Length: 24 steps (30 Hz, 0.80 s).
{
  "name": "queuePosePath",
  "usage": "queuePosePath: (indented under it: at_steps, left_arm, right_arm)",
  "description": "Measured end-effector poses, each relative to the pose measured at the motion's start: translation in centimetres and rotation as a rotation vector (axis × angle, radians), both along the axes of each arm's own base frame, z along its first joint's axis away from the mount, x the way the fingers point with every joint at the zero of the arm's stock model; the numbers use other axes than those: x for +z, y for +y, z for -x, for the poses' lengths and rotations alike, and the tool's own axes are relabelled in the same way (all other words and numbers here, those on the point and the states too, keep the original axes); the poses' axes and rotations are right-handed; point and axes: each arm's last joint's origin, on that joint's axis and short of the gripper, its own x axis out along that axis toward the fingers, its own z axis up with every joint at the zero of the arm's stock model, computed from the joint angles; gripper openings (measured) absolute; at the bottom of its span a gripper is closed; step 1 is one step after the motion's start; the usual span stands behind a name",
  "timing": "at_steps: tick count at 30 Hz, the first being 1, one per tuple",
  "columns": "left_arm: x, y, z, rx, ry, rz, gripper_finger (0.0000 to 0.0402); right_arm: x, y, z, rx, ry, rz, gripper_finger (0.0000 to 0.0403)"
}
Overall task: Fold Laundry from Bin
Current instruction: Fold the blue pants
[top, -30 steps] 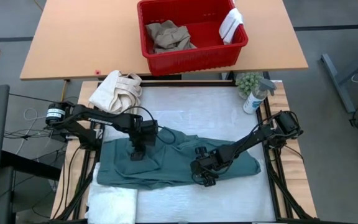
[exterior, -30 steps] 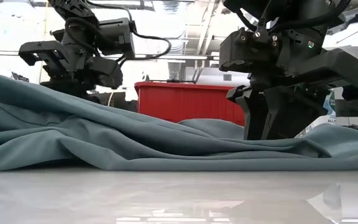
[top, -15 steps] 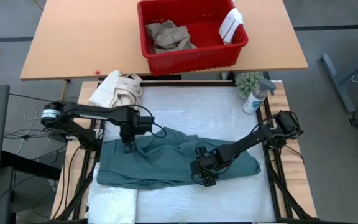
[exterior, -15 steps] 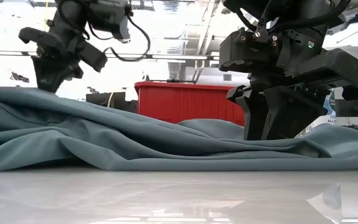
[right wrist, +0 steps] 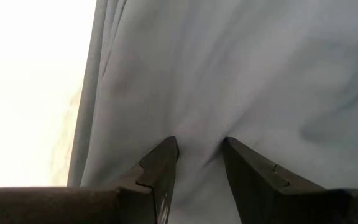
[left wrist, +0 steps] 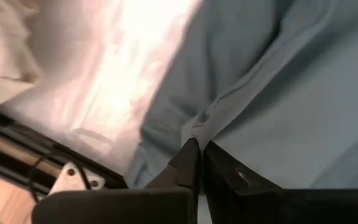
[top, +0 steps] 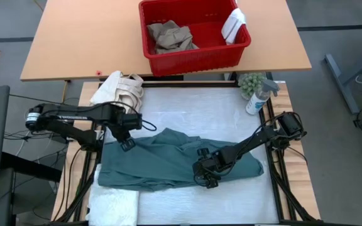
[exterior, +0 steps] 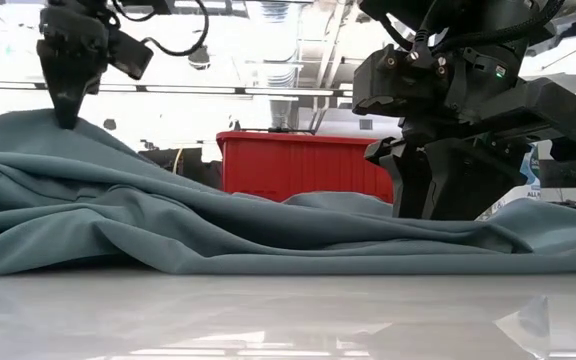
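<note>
Currently left gripper [top: 126,143] sits at the teal garment's [top: 175,164] far left corner, fingers pressed together, pinching a raised fold; garment lies spread across the white mat [top: 200,107]; right gripper [top: 205,180] rests on its right half, fingers partly apart, pressed into cloth; red bin [top: 193,58] stands far, on the wooden table [top: 74,37].

Teal-green garment [top: 168,162], red bin [top: 193,58], tan trousers [top: 171,36].

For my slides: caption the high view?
Left gripper pinches teal garment edge; right gripper presses it down.
</note>
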Motion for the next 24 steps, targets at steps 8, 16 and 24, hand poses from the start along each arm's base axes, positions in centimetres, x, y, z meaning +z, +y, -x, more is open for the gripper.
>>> queuePosePath:
  at_steps: [8,16,24]
  left_arm:
    - [-3.6,-0.6,1.1,0.131,0.124,0.112,0.0029]
    - [-6.7,-1.6,2.4,0.134,0.210,0.173,0.0120]
    - [-4.2,-0.9,2.9,0.114,0.295,0.011,0.0237]
  right_arm:
    - [0.0,0.1,0.0,-0.022,0.002,-0.009,0.0164]
    - [0.0,0.1,0.0,-0.022,0.002,-0.009,0.0164]
    - [0.0,0.1,0.0,-0.023,0.002,-0.009,0.0164]
